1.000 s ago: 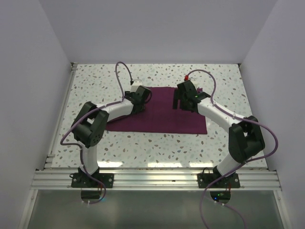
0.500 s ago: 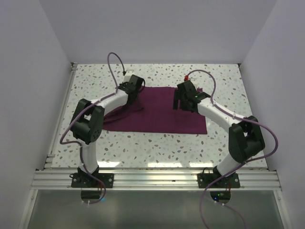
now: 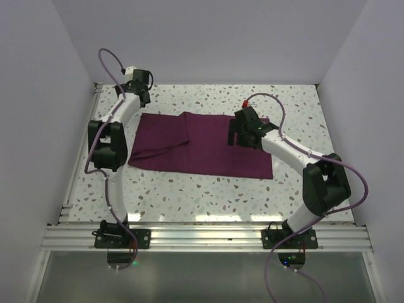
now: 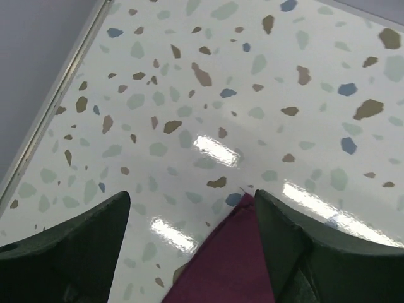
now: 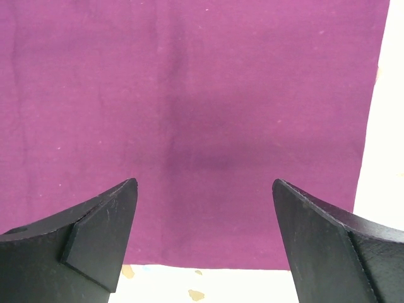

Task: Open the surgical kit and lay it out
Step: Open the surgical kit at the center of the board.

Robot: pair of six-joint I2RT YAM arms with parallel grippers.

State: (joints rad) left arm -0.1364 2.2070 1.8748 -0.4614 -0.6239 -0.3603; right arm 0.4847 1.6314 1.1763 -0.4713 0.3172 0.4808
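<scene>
The surgical kit shows only as its dark purple cloth wrap (image 3: 208, 151), spread flat on the speckled table with a fold ridge left of its middle. The steel tray, tweezers and scissors are out of sight. My left gripper (image 3: 140, 85) is at the far left back, beyond the cloth's far left corner. In the left wrist view it (image 4: 192, 196) is open, and the cloth corner (image 4: 227, 265) lies on the table beside the right finger (image 4: 297, 246). My right gripper (image 3: 242, 136) hovers over the cloth's right part, open and empty (image 5: 205, 183), with the cloth (image 5: 189, 95) beneath it.
The table's raised metal rim (image 3: 82, 158) runs along the left side, close to my left gripper, and shows in the left wrist view (image 4: 57, 107). White walls stand on three sides. An aluminium rail (image 3: 202, 237) carries the arm bases at the near edge.
My left arm swung from over the cloth's middle out to the far left back, and a flap of cloth has unfolded leftward with it. The right arm has not moved.
</scene>
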